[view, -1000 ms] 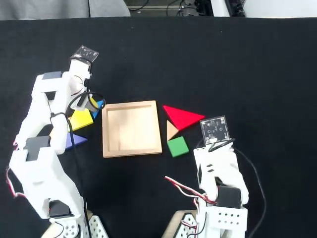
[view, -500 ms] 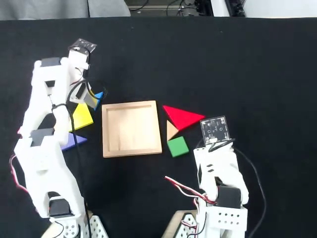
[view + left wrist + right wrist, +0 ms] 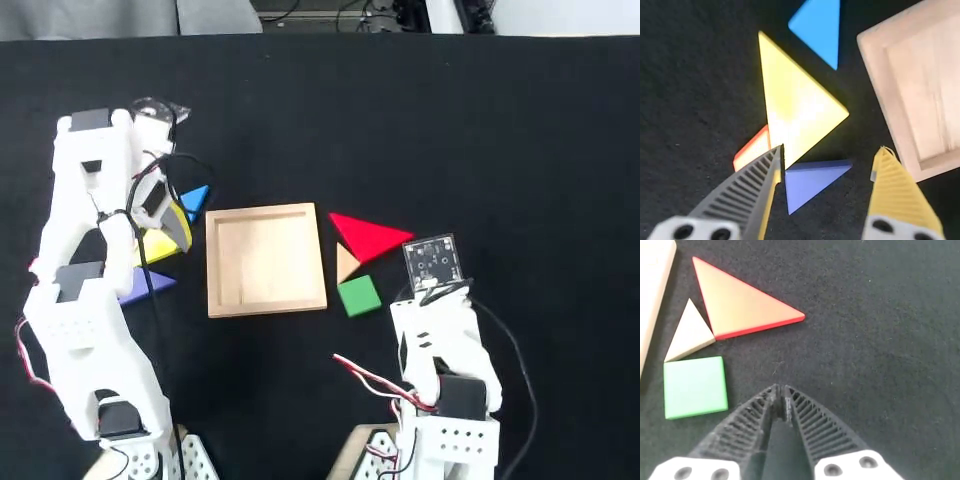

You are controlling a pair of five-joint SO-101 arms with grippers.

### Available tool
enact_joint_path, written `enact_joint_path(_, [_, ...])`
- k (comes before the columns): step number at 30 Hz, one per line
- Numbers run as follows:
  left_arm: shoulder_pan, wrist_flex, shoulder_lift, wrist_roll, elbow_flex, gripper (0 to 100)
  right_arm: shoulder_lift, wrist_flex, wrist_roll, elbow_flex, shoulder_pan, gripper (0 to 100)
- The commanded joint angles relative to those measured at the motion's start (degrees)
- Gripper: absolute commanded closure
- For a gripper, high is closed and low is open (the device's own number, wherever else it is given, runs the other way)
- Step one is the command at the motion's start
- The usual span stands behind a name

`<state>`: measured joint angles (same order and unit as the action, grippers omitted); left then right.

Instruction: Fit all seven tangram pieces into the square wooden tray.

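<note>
On the black bench (image 3: 500,150), the left hand (image 3: 830,150) hangs open above a yellow triangle (image 3: 795,110) and a purple triangle (image 3: 810,180). An orange piece (image 3: 752,150) shows at the yellow one's edge, and a blue triangle (image 3: 817,25) lies just beside it. The tray (image 3: 265,210) sits mid-bench. Just right of it lie a red triangle (image 3: 368,236), a pale triangle (image 3: 346,263) and a green square (image 3: 359,296). The right hand (image 3: 779,395) is closed on nothing, near the square.

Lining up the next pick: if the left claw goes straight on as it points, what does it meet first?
Most likely the yellow triangle, framed by the open left claw. The purple triangle lies just short of that line. Depth is unclear.
</note>
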<state>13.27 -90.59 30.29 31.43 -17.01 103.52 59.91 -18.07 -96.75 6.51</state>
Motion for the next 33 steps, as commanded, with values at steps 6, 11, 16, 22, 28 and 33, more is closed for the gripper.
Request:
enact_joint_path(6, [0.57,12.92,-3.96,-0.26,8.66,68,4.88,0.26,-0.44,0.22,-0.44,98.6])
enact_joint_path(11, [1.01,16.53,-3.87,-0.26,9.45,67,4.88,0.26,-0.44,0.22,-0.44,98.6])
enact_joint_path(16, [0.40,19.25,-3.25,-0.26,9.54,67,4.88,0.26,-0.44,0.22,-0.53,98.6])
enact_joint_path(22, [1.54,19.78,-3.25,2.20,9.63,67,4.88,0.26,-0.44,0.22,-0.53,98.6])
enact_joint_path(28, [1.63,19.25,-2.11,3.34,11.30,68,4.88,0.26,-0.44,0.22,-0.53,98.6])
enact_joint_path(33, [1.45,20.84,0.44,3.34,11.12,68,4.88,0.26,-0.44,0.22,-0.53,98.6])
